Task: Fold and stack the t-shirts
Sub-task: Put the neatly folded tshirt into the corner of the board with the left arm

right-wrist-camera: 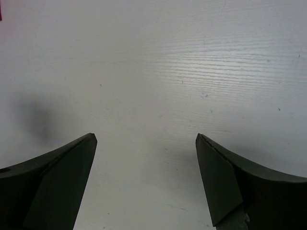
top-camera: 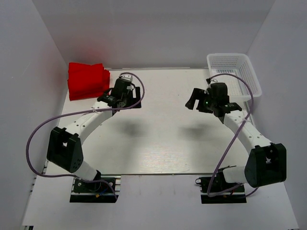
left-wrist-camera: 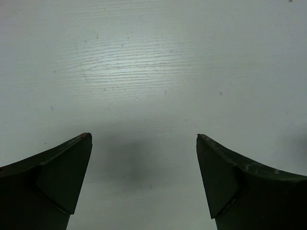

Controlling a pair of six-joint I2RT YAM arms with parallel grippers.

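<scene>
A stack of folded red t-shirts lies at the far left corner of the table. My left gripper is open and empty, hovering just right of the stack; its wrist view shows only bare table between the fingers. My right gripper is open and empty over the right middle of the table; its wrist view shows bare table between the fingers and a sliver of red at the top left edge.
A white plastic basket stands at the far right corner, with nothing visible inside. White walls enclose the white table at the back and both sides. Purple cables loop beside both arms.
</scene>
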